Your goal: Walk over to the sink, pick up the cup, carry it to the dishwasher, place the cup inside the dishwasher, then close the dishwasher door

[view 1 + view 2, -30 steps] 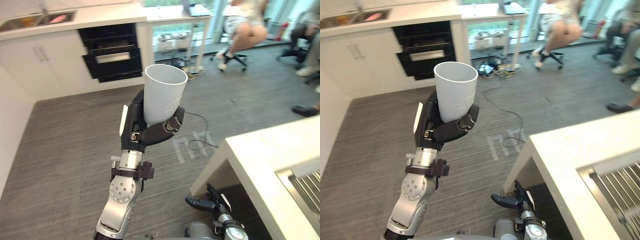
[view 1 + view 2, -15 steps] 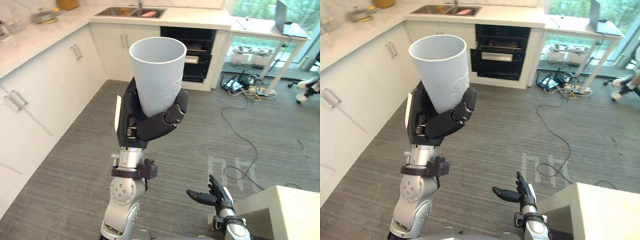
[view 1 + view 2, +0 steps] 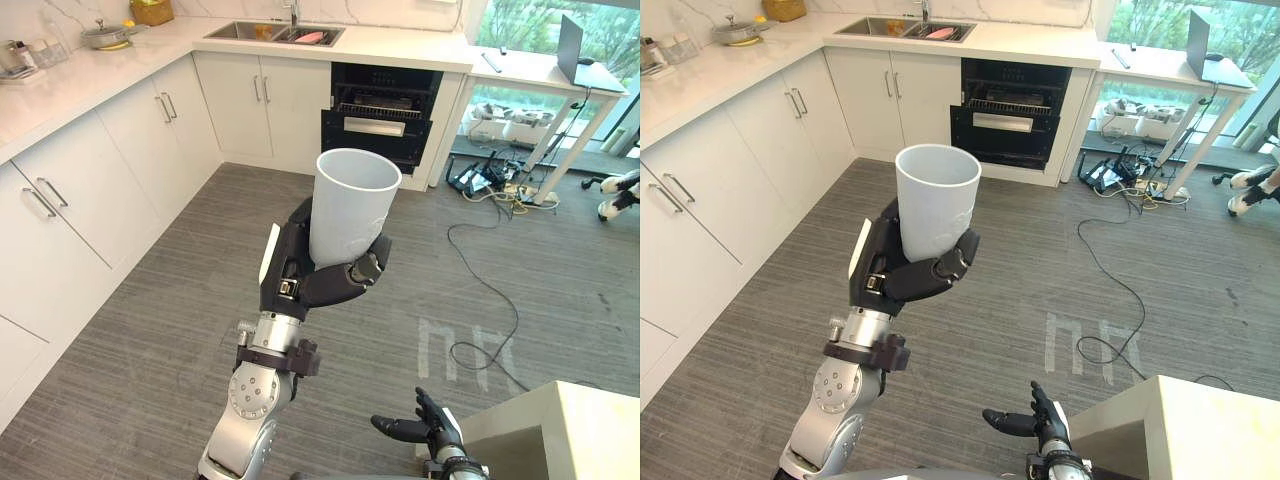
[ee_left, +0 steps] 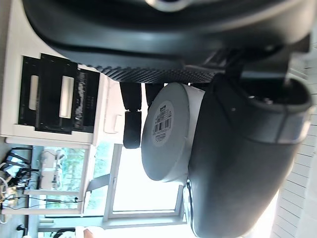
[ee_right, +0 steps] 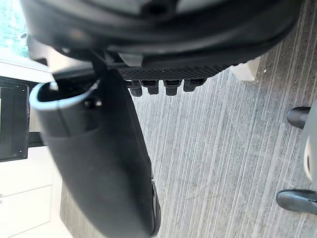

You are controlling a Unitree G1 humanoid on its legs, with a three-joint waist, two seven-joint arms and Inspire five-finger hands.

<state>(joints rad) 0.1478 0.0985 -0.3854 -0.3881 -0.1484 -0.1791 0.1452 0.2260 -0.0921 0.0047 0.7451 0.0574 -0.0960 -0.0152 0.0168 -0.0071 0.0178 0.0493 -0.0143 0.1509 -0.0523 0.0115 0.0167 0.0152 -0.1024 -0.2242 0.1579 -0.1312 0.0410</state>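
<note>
Hold the cup (image 3: pixel 352 205) upright; your left hand's (image 3: pixel 288 285) fingers (image 3: pixel 340 284) wrap its base. Walk toward the dishwasher (image 3: pixel 380 108) at twelve o'clock.

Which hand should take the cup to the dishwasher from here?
Left. The left hand has its fingers curled round the upright cup, raised toward the dishwasher ahead. The right hand hangs low, open and empty, by the counter corner.

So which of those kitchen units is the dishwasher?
Follow the white countertop along the far wall to the steel sink. Just right of it, below the counter, sits the dishwasher: the one black front among white cabinet doors.
</note>
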